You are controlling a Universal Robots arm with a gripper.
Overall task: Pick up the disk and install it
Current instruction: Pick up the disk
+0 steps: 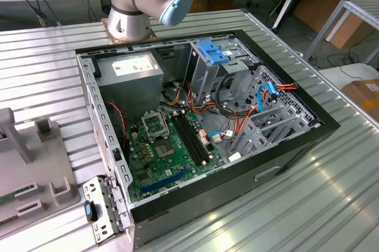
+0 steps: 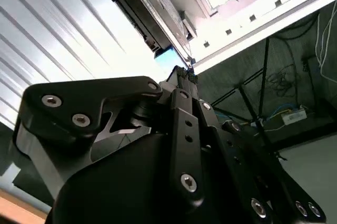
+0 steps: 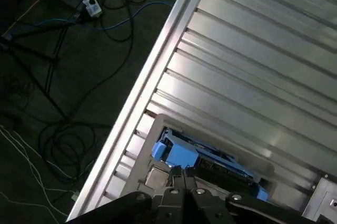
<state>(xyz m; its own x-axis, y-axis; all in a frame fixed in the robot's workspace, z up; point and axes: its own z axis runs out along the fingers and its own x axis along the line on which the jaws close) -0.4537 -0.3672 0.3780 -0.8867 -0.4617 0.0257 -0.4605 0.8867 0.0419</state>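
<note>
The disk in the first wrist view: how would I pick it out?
Find the ribbed metal table and follow it to the edge beside the dark floor. There a pale grey tray holds the disk, a flat slab right by the gripper; its bright blue frame sets it apart.

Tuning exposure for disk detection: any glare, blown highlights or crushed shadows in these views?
Second wrist view: ribbed table blown out near white; gripper body in front reads dark. First wrist view: disk clearly lit, blue frame distinct; floor beside the table dim. Exterior view: even light inside the PC case, a glare streak on the table toward the exterior view's right.
</note>
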